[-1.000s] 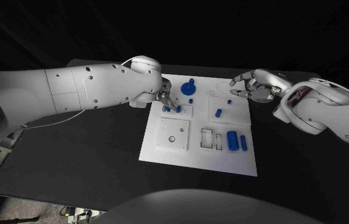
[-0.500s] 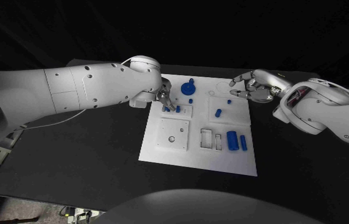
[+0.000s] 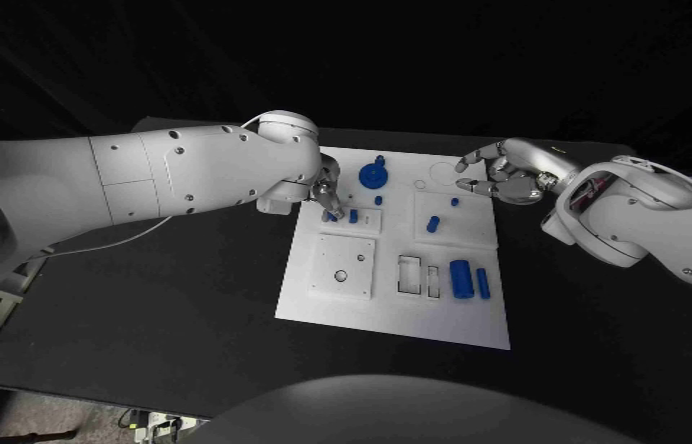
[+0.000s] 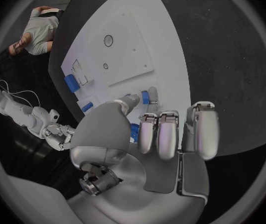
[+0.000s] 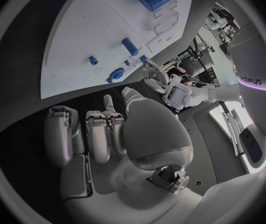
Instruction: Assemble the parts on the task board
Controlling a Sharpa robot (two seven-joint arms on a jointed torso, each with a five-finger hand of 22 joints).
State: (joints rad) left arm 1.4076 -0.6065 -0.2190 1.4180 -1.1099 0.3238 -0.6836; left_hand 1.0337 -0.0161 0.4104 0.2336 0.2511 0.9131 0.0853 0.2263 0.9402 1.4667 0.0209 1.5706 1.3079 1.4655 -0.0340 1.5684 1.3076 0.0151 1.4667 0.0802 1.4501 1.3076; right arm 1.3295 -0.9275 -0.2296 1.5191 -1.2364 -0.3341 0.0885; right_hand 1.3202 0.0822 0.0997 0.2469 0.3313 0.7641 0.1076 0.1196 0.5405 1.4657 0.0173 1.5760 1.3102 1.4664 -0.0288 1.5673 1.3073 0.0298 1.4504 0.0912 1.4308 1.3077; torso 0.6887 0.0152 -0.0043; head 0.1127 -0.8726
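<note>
- Left hand (image 3: 326, 192): down at the board's (image 3: 346, 309) far left corner, fingertips among the small blue pegs (image 3: 352, 217) standing there. In the left wrist view thumb and a finger close around one peg (image 4: 134, 130); probably pinching it, though the fingers hide the contact.
- Step in hand (judgement): seating or adjusting a peg in the left-corner block.
- Board centre: blue gear (image 3: 374, 175) at the far edge, a short pin (image 3: 433, 224) on the middle plate, a large cylinder (image 3: 462, 278) and a slim bar (image 3: 483, 283) lying beside the rectangular slots (image 3: 411, 275) toward the near right. These loose parts look not yet placed.
- Right hand (image 3: 498, 176): hovers above the board's far right corner, fingers curled in, holding nothing visible, apart from all parts.
- Next move (judgement): press the peg straight down until it sits level, release without tipping its neighbours, then fetch the cylinder or bar for the slots.
- The black tabletop (image 3: 173, 304) carries only the board.
</note>
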